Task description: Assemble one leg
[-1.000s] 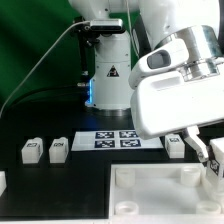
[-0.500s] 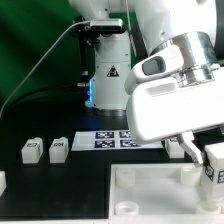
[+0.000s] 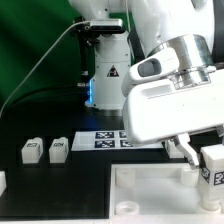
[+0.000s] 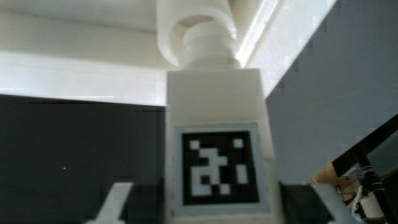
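My gripper (image 3: 204,160) is shut on a leg (image 3: 212,167), a stubby white peg with a black-and-white tag. It holds the leg upright just above the right end of the large flat white board (image 3: 150,190). In the wrist view the leg (image 4: 217,120) fills the middle between both fingers (image 4: 118,200). Its far end points at a round corner socket (image 4: 201,32) of the white board. Whether the leg touches the board I cannot tell.
Two more white legs (image 3: 32,149) (image 3: 59,148) stand on the black table at the exterior view's left, and another white part (image 3: 2,182) shows at the left edge. The marker board (image 3: 108,139) lies behind the white board. The arm's base (image 3: 105,70) stands at the back.
The gripper has moved down and a little to the exterior view's left with the leg in it, closer to the white board.
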`<state>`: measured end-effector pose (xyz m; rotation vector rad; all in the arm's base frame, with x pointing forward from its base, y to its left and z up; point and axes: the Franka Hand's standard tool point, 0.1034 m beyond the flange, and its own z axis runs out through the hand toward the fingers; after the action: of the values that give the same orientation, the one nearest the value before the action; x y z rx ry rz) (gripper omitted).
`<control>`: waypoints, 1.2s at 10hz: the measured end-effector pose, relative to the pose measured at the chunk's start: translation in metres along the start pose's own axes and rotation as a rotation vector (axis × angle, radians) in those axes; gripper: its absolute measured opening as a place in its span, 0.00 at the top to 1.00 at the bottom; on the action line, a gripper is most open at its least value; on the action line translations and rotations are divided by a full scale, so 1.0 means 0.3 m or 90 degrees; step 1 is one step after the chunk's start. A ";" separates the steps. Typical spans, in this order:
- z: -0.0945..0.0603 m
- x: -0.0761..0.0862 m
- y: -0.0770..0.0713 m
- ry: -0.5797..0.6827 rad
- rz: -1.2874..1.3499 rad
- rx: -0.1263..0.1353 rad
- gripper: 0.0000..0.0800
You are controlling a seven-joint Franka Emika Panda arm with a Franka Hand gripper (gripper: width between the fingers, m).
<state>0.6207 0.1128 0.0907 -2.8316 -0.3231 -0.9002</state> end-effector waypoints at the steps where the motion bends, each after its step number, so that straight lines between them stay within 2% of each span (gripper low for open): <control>1: 0.001 -0.012 -0.002 -0.003 0.000 0.000 0.64; 3: 0.014 -0.030 -0.003 -0.002 0.003 0.000 0.64; 6: 0.019 -0.026 0.000 0.015 0.005 -0.004 0.64; 7: 0.020 -0.045 -0.001 0.010 0.005 -0.004 0.64; 10: 0.026 -0.045 -0.001 -0.009 0.005 0.002 0.64; 12: 0.027 -0.046 -0.001 -0.010 0.006 0.002 0.29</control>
<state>0.6140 0.1126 0.0761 -2.8363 -0.3133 -0.8765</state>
